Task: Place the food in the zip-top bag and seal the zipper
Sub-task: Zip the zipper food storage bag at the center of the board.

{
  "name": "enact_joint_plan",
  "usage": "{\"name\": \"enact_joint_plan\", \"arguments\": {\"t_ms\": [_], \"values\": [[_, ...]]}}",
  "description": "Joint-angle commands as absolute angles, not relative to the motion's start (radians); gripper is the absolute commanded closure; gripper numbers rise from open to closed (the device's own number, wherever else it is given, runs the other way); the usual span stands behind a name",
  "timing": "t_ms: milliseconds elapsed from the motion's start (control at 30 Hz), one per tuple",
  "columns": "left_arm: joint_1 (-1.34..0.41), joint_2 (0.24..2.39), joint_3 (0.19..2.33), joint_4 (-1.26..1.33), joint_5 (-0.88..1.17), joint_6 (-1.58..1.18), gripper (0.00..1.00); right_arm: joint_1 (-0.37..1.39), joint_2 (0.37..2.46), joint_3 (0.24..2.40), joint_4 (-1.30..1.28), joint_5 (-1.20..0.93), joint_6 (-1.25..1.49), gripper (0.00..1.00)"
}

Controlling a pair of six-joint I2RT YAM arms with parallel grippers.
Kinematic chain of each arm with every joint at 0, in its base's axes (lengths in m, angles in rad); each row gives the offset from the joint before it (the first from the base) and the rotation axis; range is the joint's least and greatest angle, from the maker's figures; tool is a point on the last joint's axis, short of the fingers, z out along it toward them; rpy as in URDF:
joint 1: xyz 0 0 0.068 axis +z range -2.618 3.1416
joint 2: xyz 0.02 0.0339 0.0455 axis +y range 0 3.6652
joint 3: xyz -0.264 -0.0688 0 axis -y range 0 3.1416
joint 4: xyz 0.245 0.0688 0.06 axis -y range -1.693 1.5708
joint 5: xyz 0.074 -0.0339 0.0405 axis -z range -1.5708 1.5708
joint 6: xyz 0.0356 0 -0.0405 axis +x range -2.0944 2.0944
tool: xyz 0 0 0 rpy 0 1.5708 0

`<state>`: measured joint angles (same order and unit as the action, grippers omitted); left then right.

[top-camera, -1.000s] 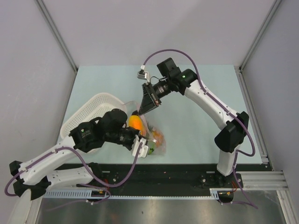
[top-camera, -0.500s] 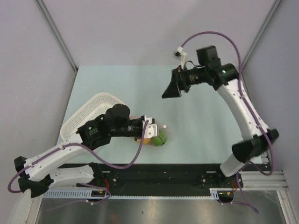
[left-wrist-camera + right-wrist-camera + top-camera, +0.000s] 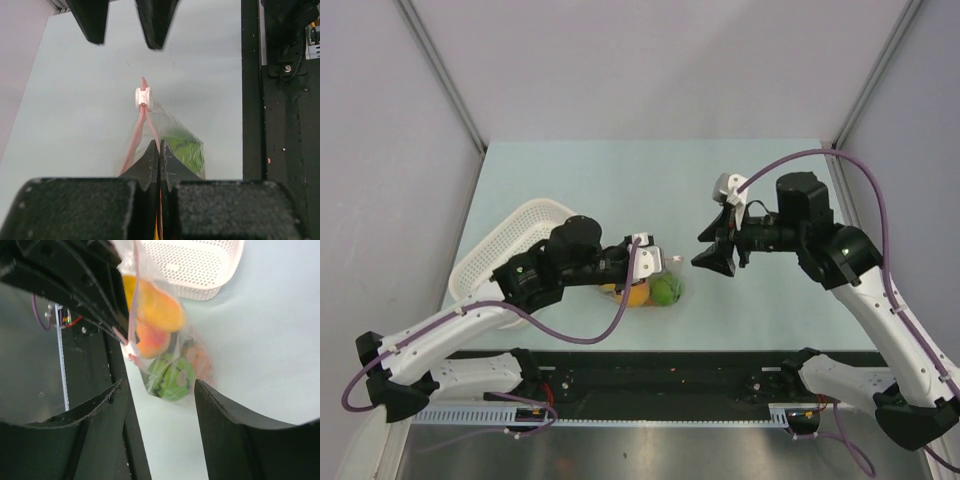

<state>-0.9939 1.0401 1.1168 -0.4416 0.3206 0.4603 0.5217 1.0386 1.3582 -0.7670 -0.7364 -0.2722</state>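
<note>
Right jaws have swung down near the zip-top bag [image 3: 658, 288], parted; left jaws clench its zipper [image 3: 143, 96]

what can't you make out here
Left wrist view: the left claw, shut on the bag, hides its contents except the green ball.
Top view: the red strip is too small and partly under that claw.
Right wrist view: the piece beside the ball is blurred; bag top cut off.
</note>
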Motion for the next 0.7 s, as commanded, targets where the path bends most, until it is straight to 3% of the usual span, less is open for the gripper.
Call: {"name": "enact_joint_plan", "arguments": {"t_ms": [0, 400, 500, 667], "values": [[-0.968, 1.034, 1.166, -0.365, 0.367, 0.410, 1.00, 0.606, 1.009, 1.301, -0.660, -0.680, -0.370, 0.40], [-0.934, 1.019, 1.137, -0.342, 0.434, 0.399, 1.00, 0.693, 0.996, 1.175, -0.514, -0.629, -0.430, 0.43], [-0.931, 1.020, 1.138, -0.337, 0.439, 0.396, 1.00, 0.709, 1.012, 1.169, -0.493, -0.623, -0.430, 0.47], [-0.923, 1.025, 1.140, -0.341, 0.440, 0.393, 1.00, 0.718, 1.022, 1.167, -0.476, -0.621, -0.434, 0.64]]}}
